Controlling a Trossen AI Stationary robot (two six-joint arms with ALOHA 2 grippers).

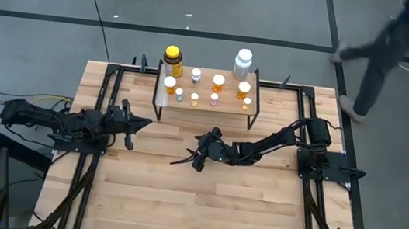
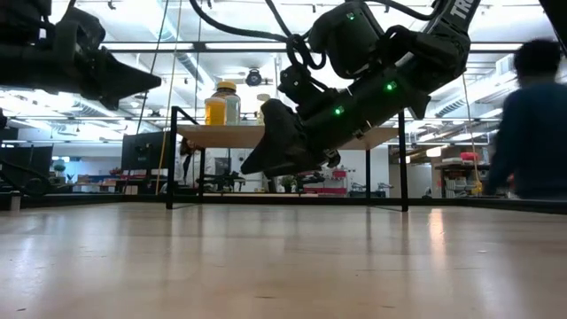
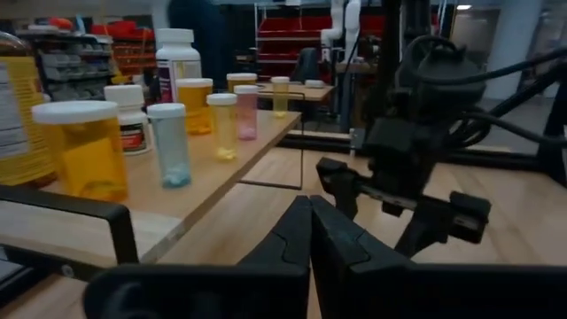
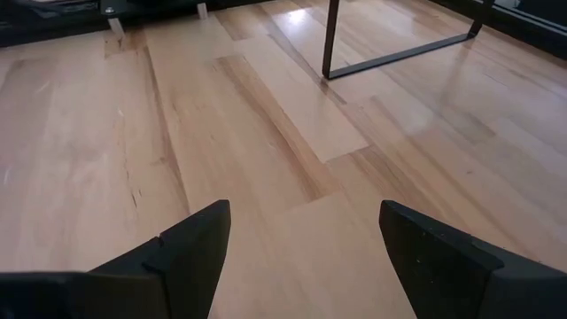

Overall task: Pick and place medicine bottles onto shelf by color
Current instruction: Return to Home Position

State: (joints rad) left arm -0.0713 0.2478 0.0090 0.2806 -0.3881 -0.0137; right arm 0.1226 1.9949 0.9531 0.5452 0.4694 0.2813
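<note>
Surface: wooden table (image 1: 178, 205), with no bottle seen on its open boards. A person (image 1: 384, 50) is beyond its far right corner, off the work area.

Right gripper (image 1: 187, 162): low over the table centre, fingers spread wide, nothing between them. Its wrist view shows only bare boards beneath. The shelf (image 1: 204, 88) stands just beyond it, with a black leg (image 4: 328, 40) ahead of the fingertips.

Bottles (image 1: 218, 82): every one in view stands upright on the shelf top, beyond and above this gripper. The yellow bottle (image 1: 173, 60) is at the far-left end and the white bottle (image 1: 242, 61) at the far-right end. Neither gripper holds one.

Left gripper (image 1: 144, 125): fingers closed together, empty, just beside the shelf's left end and well apart from the right gripper.

Assessment: placing looks complete, and the step in hand is the right arm's move to rest.

Recommendations:
- Raise the gripper first, since its fingers hang close to the boards.
- Then draw straight back towards the arm's own base on the right, away from the shelf.
- Keep wrist and elbow clear of the shelf's front edge and legs, because a knock could topple the small vials nearest that edge.
- Make no sideways sweep towards the left gripper.
</note>
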